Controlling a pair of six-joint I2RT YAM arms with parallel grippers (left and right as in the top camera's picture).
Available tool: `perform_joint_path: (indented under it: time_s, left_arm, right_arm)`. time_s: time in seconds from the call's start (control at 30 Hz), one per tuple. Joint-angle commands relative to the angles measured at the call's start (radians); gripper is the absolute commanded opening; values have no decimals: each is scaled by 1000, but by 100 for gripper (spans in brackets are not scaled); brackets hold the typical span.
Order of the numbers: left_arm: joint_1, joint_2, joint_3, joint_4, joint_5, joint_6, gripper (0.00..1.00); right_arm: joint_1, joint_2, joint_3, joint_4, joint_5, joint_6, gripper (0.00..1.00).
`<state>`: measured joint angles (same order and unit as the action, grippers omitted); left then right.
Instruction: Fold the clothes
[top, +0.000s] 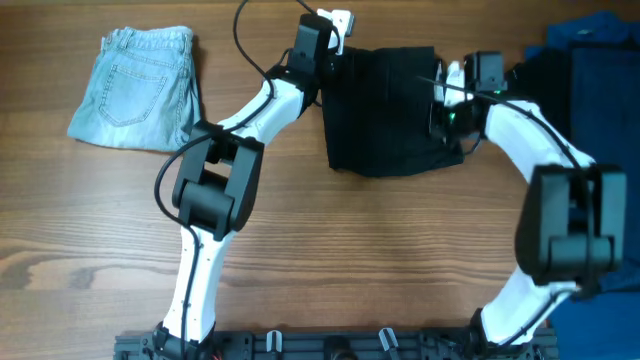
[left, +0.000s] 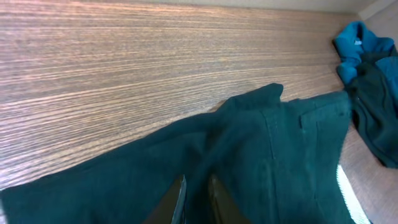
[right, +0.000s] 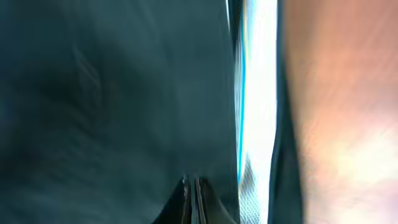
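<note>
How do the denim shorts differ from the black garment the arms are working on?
The denim shorts are light blue; the black garment is dark with a white stripe. The shorts lie untouched at the far left; the black garment sits centrally, the left gripper and right gripper on it. Both lie flat.
</note>
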<state>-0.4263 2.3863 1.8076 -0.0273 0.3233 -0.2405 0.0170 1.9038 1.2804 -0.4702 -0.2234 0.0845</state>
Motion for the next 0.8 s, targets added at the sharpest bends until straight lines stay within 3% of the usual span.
perform_joint_path:
  time_s: [0.0,0.13,0.43,0.63,0.77]
  left_arm:
    - [-1,-142,4,-68,-49,27,12]
    - [-1,-253,4,-283,-159,27,12]
    - [-2,-269,-4,-761,-191,27,15]
    - [-2,-263,-59,-835,-191,28,12]
    - [-2,-270,-59,-811,-191,28,11]
  right_arm:
    - [5,-172,76,179,13,-5,4]
    - [5,-103,74,344,13,-3,4]
    - [5,344,74,722,-48,-3,4]
    - [6,439,74,800,-48,57,4]
    - [2,270,74,809,-51,46,4]
